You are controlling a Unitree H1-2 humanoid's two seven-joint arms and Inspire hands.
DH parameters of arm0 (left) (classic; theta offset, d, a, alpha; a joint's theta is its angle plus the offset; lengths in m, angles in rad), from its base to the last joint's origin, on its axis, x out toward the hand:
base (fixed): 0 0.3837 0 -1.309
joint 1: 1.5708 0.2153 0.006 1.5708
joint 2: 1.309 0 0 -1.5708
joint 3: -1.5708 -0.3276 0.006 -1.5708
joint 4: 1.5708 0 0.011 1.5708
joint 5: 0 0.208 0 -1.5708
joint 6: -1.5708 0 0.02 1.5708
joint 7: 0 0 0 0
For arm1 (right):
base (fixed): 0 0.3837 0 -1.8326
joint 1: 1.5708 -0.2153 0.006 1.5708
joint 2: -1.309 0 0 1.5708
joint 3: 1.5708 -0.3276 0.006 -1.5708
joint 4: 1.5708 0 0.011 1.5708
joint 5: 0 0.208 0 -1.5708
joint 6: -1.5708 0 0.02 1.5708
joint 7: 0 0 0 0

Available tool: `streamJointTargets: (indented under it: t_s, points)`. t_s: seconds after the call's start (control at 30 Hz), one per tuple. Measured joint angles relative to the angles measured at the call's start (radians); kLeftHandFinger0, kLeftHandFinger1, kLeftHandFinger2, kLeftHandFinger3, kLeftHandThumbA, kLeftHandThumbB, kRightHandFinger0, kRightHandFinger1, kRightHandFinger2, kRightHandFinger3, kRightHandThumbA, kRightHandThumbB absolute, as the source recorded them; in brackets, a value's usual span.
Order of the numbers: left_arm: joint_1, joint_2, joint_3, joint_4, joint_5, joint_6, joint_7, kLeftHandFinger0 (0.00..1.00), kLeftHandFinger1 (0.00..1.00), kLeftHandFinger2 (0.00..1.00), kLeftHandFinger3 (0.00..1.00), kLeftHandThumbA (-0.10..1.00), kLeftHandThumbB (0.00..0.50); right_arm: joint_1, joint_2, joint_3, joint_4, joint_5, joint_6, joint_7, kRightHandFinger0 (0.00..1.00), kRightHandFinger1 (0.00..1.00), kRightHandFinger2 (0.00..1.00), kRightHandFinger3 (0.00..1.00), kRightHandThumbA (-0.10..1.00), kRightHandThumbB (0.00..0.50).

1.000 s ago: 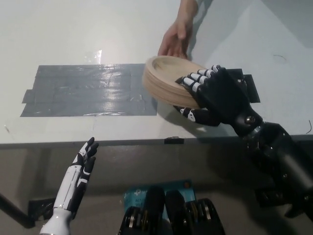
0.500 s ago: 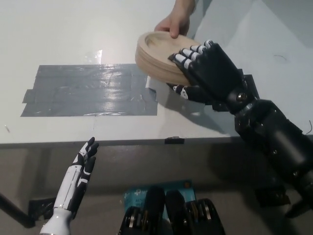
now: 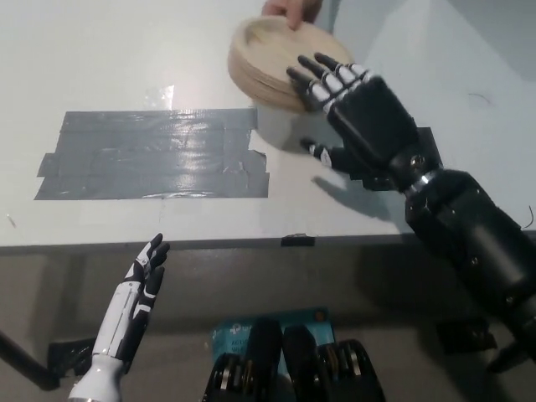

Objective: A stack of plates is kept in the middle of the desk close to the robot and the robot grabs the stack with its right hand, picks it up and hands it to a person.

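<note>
Fingers (image 3: 322, 77) of the black right hand (image 3: 362, 113) spread wide, gripping nothing; tips just beside the near rim of the stack of shallow pale wooden plates (image 3: 276, 60), thumb hanging free below. Contact at the tips: cannot tell. Stack sits raised near the top edge of view, above the far part of the pale worktop (image 3: 126, 59), with a person's hand (image 3: 291, 10) on its far rim. The person seems to carry the weight now.

Step in hand, as judged: release and hand-over. To do it well, keep the fingers splayed and draw the hand straight back and down, clear of the rim, so the stack is not tipped or dragged.

Against half a second ago: fingers then wrapped the near rim, now open; stack is farther from the robot and higher in view. White left hand (image 3: 132, 310) below the worktop edge, open, unchanged. Grey tape patch (image 3: 151, 155) unchanged.
</note>
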Motion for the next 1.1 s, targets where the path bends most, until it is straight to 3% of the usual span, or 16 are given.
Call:
streamJointTargets:
  t_s: [0.53,0.6,0.7,0.73,0.83,0.97,1.07,1.1]
  points:
    - [-0.001,0.0,0.0,0.001,0.001,0.001,0.0,1.0,1.0,1.0,1.0,1.0,0.0,0.135,-0.065,-0.091,-0.529,0.131,0.072,0.316,1.0,1.0,1.0,1.0,0.77,0.5]
    - [-0.001,0.0,0.0,0.001,0.001,0.001,0.0,1.0,1.0,1.0,1.0,1.0,0.0,0.167,-0.071,-0.111,-0.595,0.153,0.076,0.331,1.0,1.0,1.0,1.0,0.84,0.492]
    - [-0.003,0.0,0.0,0.001,0.001,0.001,0.0,1.0,1.0,1.0,1.0,1.0,0.0,0.224,-0.075,-0.141,-0.7,0.186,0.088,0.351,1.0,1.0,1.0,1.0,0.83,0.456]
    - [-0.003,0.0,0.0,0.002,0.0,0.001,0.0,1.0,1.0,1.0,1.0,1.0,0.0,0.247,-0.075,-0.15,-0.732,0.197,0.093,0.356,1.0,1.0,1.0,1.0,0.86,0.418]
    - [-0.004,0.0,0.0,0.003,0.0,0.001,0.0,1.0,1.0,1.0,1.0,1.0,0.0,0.324,-0.073,-0.178,-0.832,0.229,0.104,0.365,1.0,1.0,1.0,1.0,0.86,0.419]
    - [-0.004,0.0,0.0,0.004,0.001,0.001,0.0,1.0,1.0,1.0,1.0,1.0,0.0,0.518,-0.038,-0.237,-0.99,0.304,0.119,0.363,1.0,1.0,1.0,1.0,0.82,0.372]
    - [-0.004,0.0,0.0,0.004,0.001,0.001,0.0,1.0,1.0,1.0,1.0,1.0,0.0,0.638,0.005,-0.269,-1.019,0.359,0.119,0.353,1.0,1.0,1.0,1.0,0.85,0.353]
    - [-0.004,0.0,0.0,0.004,0.001,0.001,0.0,1.0,1.0,1.0,1.0,1.0,0.0,0.67,0.02,-0.277,-1.016,0.375,0.119,0.348,1.0,1.0,1.0,1.0,0.91,0.333]
